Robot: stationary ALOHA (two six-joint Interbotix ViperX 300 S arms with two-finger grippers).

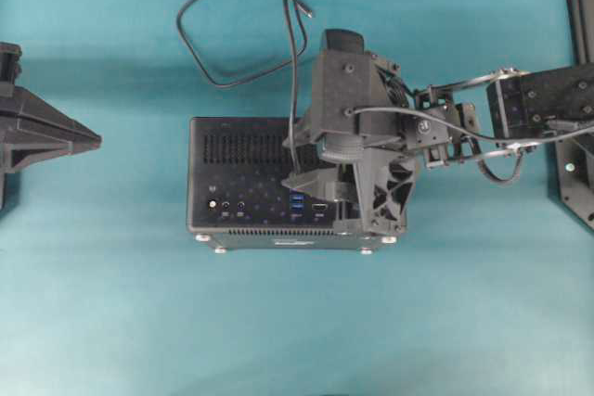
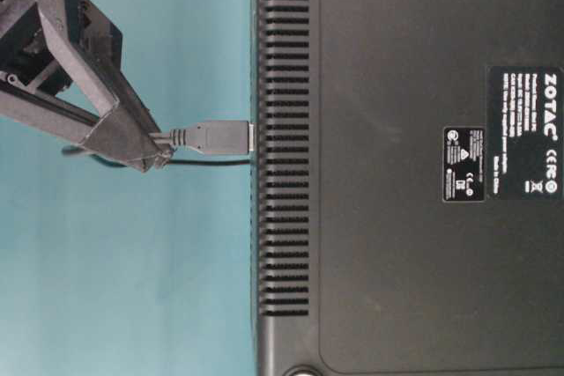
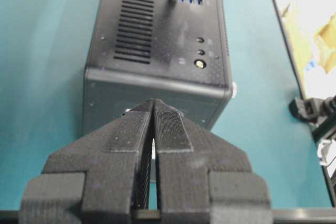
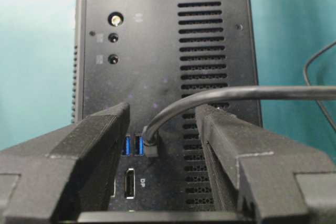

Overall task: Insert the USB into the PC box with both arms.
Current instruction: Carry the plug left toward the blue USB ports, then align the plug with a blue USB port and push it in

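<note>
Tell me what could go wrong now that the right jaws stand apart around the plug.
1. The right gripper brackets the plug; lifting crookedly could catch the cable and tug it out.
2. The left gripper is shut off the PC box, so a snag could shift it.

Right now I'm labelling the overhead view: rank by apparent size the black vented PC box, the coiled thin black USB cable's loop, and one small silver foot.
1. Black vented PC box, partly hidden by the right arm.
2. Thin black USB cable's loop.
3. Small silver foot.
</note>
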